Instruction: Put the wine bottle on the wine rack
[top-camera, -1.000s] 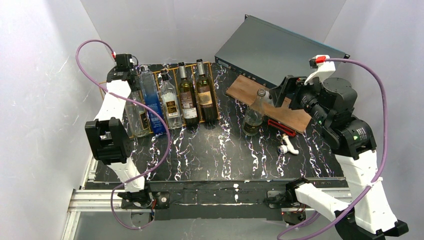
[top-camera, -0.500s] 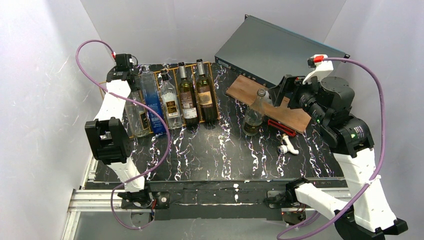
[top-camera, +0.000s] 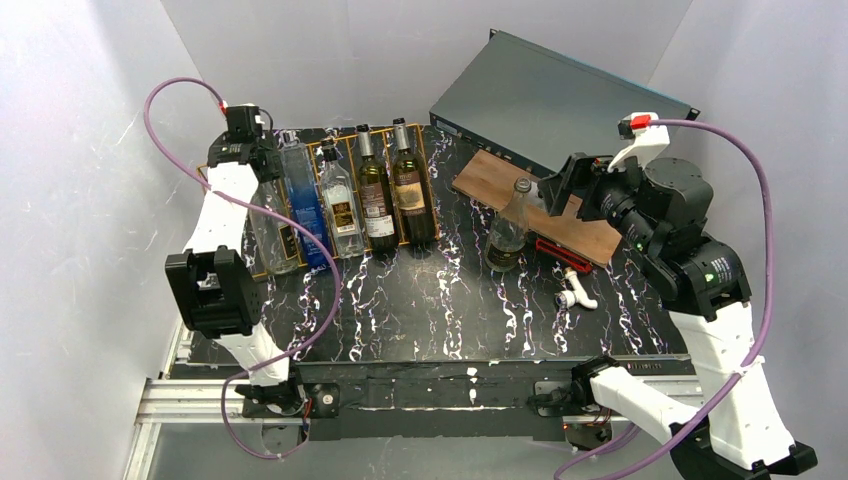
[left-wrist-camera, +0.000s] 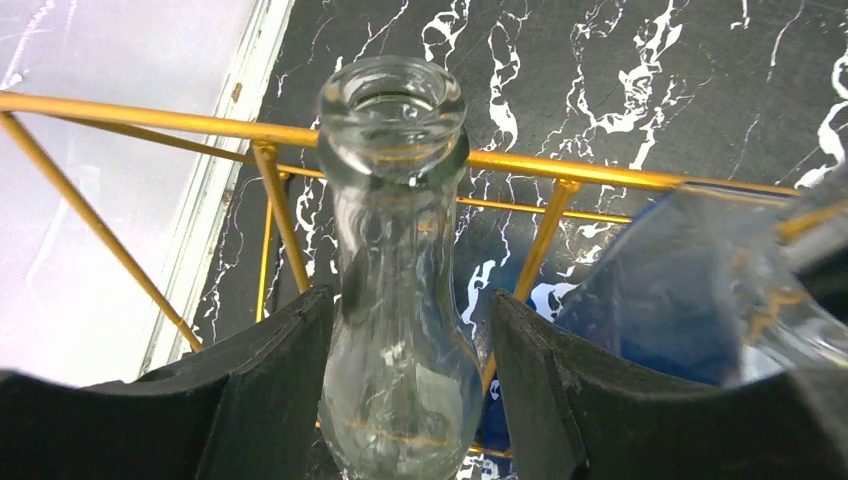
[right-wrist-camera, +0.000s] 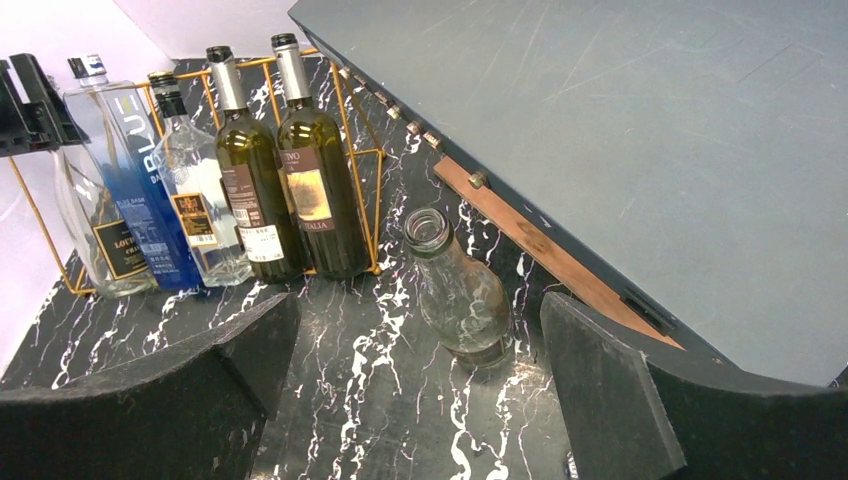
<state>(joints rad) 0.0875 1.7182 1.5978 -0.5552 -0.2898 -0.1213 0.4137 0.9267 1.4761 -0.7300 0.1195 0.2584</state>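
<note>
standing upright ahead of the released right end effector (right-wrist-camera: 418, 305), the clear glass wine bottle (right-wrist-camera: 462, 300) sits right of the orange-gold wire wine rack (left-wrist-camera: 150, 117).

A clear glass bottle (left-wrist-camera: 395, 300) rises between the black fingers (left-wrist-camera: 270, 390), gold wine rack (left-wrist-camera: 562, 182) behind.

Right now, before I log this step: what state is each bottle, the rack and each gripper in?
Loose wine bottle: upright, uncapped, off the rack.
Wine rack: loaded across its bays.
Left gripper: astride the racked clear bottle; grip unclear.
Right gripper: open, empty.
</note>
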